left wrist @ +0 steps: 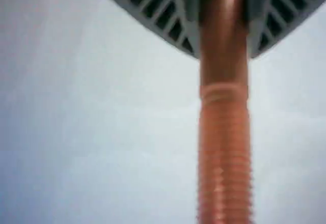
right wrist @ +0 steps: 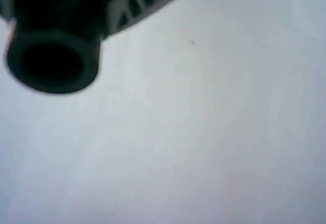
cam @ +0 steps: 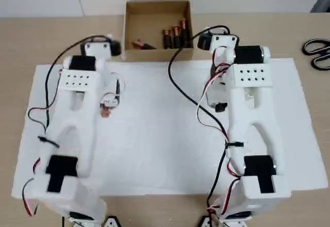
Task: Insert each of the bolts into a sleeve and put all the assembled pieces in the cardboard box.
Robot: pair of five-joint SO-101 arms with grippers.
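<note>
Both arms hold parts over the sheet; I see a bolt on the left and a sleeve on the right.
My left gripper (cam: pixel 106 106) is clamped on the copper bolt (left wrist: pixel 224 147), whose threaded end sticks out past the grey fingers (left wrist: pixel 153 15), above the white sheet (cam: pixel 154 144). My right gripper (cam: pixel 219 105) is closed on the black sleeve (right wrist: pixel 53 61), whose open end faces the wrist camera. The two grippers are well apart, each on its own side of the sheet. The box (cam: pixel 126 31) sits beyond the sheet's far edge, between the arms, with several assembled pieces (cam: pixel 172 37) inside. Scissors (cam: pixel 317 51) lie on the table at the far right.
</note>
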